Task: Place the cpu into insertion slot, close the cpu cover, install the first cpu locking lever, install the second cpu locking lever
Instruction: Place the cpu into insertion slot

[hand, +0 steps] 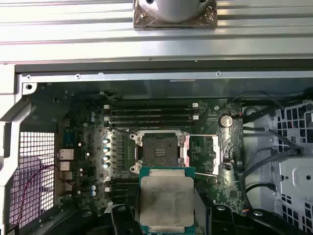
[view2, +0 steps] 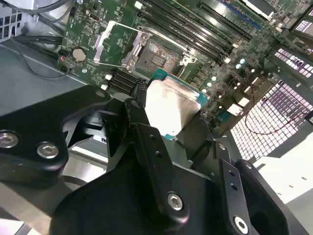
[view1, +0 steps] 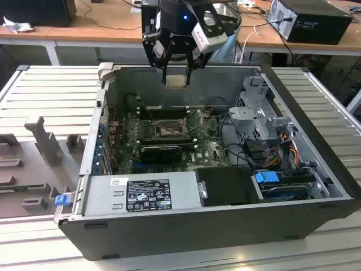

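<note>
exterior view: the fingers [view1: 165, 70] are clamping the cpu [view1: 176, 81] above the far side of the case [view1: 225, 226], well apart from the insertion slot [view1: 167, 131]. second wrist view: the insertion slot [view2: 161, 55] is lying uncovered. first wrist view: the cpu cover [hand: 215, 152] is standing open beside it.

Your arm's gripper [view1: 176, 78] hung at the upper centre of the exterior view, wrist directly above, pointing straight down, its two black fingers [view1: 164, 73] pinched on opposite edges of the cpu [view1: 176, 82].
</note>
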Available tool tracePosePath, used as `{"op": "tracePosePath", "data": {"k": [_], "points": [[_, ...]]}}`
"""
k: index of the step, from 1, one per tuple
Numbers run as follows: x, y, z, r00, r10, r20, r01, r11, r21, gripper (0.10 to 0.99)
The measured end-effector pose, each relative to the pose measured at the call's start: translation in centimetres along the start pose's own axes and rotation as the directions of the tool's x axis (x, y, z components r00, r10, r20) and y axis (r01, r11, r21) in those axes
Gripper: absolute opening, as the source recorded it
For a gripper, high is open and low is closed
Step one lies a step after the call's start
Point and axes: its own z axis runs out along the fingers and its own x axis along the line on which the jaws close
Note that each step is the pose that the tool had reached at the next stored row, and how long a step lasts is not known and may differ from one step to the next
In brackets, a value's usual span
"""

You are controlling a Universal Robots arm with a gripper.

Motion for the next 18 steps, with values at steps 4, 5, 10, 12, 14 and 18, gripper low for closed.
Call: {"op": "tracePosePath", "data": {"k": [4, 5, 10, 12, 14, 18], "points": [[0.0, 0.0, 0.0, 0.9994, 0.034, 0.0031, -0.034, 0.9994, -0.001, 0.537], [0.0, 0.0, 0.0, 0.9993, 0.038, 0.0035, -0.038, 0.9993, -0.001, 0.537], [0.0, 0.0, 0.0, 0.9987, 0.05, 0.0045, -0.05, 0.9987, -0.001, 0.537], [0.0, 0.0, 0.0, 0.9986, 0.053, 0.0047, -0.053, 0.9986, -0.001, 0.537], [0.0, 0.0, 0.0, 0.9985, 0.055, 0.0049, -0.055, 0.9985, -0.001, 0.537], [0.0, 0.0, 0.0, 0.998, 0.063, 0.0056, -0.063, 0.998, -0.001, 0.537]]}}
